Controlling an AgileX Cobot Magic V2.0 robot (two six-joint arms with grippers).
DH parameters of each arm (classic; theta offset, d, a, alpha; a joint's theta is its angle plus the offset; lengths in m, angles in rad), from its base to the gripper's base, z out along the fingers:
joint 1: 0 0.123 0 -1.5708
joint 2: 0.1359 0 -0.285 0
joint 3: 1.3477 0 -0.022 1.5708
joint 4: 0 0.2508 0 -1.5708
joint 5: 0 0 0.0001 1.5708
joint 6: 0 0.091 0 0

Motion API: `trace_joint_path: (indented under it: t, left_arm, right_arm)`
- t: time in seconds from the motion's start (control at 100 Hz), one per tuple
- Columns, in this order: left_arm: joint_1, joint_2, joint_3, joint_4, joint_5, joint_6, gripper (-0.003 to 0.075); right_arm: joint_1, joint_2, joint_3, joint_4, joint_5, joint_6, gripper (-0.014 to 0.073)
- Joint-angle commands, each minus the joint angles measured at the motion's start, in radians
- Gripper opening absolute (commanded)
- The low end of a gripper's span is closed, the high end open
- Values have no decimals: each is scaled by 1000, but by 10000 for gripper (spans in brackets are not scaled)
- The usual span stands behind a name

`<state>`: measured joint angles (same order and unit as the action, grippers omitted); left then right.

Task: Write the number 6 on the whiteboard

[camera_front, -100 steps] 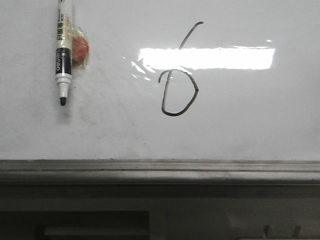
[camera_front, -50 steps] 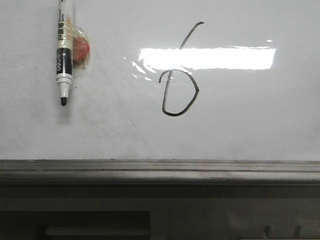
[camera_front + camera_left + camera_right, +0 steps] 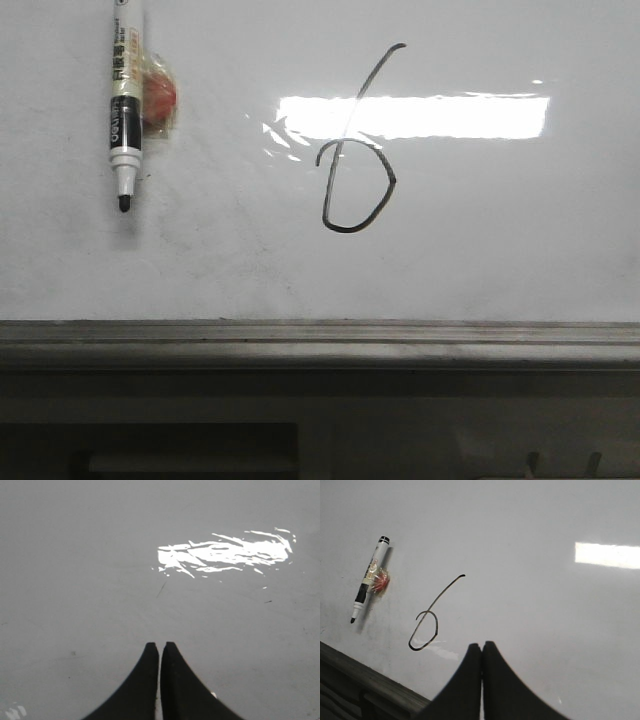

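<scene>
The whiteboard (image 3: 520, 230) fills the front view, glossy white with faint grey smudges. A thin black number 6 (image 3: 352, 200) is drawn near its middle, with a long slanted upper stroke and a pointed lower loop; the right wrist view shows the 6 (image 3: 424, 630) too. A marker (image 3: 124, 110) lies on the board at upper left, tip uncapped and pointing down, with a small red-orange piece (image 3: 160, 96) beside it. My left gripper (image 3: 159, 645) is shut and empty over bare whiteboard (image 3: 75, 570). My right gripper (image 3: 482, 644) is shut and empty, apart from the 6 and the marker (image 3: 368, 580).
A grey metal ledge (image 3: 320, 340) runs along the board's bottom edge, with dark structure below it. A bright rectangular light reflection (image 3: 440, 116) crosses the 6's upper stroke. The ledge (image 3: 365, 680) also shows in the right wrist view.
</scene>
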<state>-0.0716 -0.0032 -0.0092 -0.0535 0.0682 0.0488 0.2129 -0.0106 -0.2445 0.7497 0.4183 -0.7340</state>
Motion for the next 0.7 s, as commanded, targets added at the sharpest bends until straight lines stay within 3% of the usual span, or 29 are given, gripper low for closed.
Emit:
trace_joint_path:
  t: [0.0, 0.69]
  left_arm:
    - [13, -32, 50, 3, -47, -11, -20]
    - [40, -32, 50, 1, -36, -11, -20]
  right_arm:
    - [-7, -9, -26, 25, -67, -8, -65]
    - [-7, -9, -26, 25, -67, -8, -65]
